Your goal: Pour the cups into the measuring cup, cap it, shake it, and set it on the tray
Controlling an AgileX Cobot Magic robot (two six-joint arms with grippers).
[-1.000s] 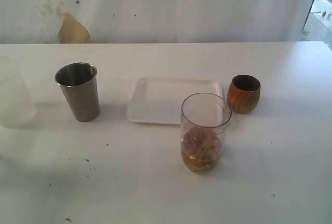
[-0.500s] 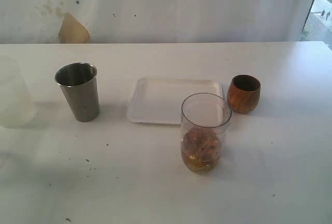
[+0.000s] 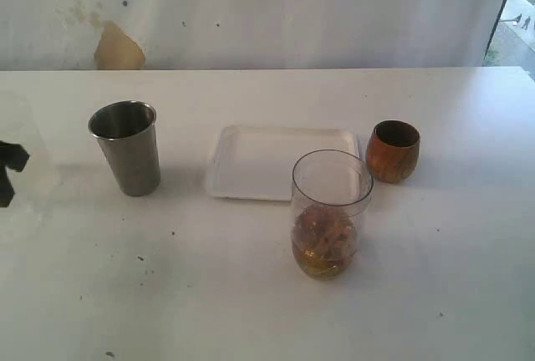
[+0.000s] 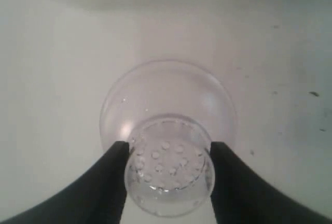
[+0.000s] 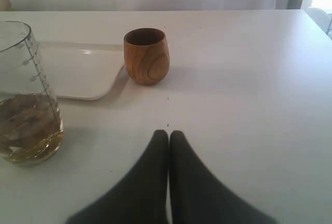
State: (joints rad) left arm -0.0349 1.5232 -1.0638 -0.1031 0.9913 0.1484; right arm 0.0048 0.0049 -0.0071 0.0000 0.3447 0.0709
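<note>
We are starting at the left end effector (image 4: 168, 149). Its two dark fingers are standing one on each side of the narrow, perforated end of a clear cap (image 4: 166, 92), against its wall. They are pinching it. The cap is being held above the bench (image 3: 251, 311), which is all the left wrist view is showing around it. The right end effector (image 5: 168, 136) is hanging low over the bench with its fingers pressed together and nothing between them, facing the wooden cup (image 5: 147, 55).

Moving outward, we are finding the measuring cup (image 3: 331, 211) upright and uncapped, just in front of the near right corner of the tray (image 3: 267, 165). A brownish, wet-looking load is lying in its lower part. The tumbler (image 3: 127, 148) is standing upright to the left of the tray and the wooden cup upright to its right. We are not seeing into either well enough to call them empty. The tray is carrying nothing.

We are judging the pouring as done or nearly so, since the load is sitting in the measuring cup and both cups are standing on the bench. Capping is looking like the step in hand. What we are counting as left: bringing the cap across and seating it on the measuring cup, shaking, and setting the capped cup on the tray.
</note>
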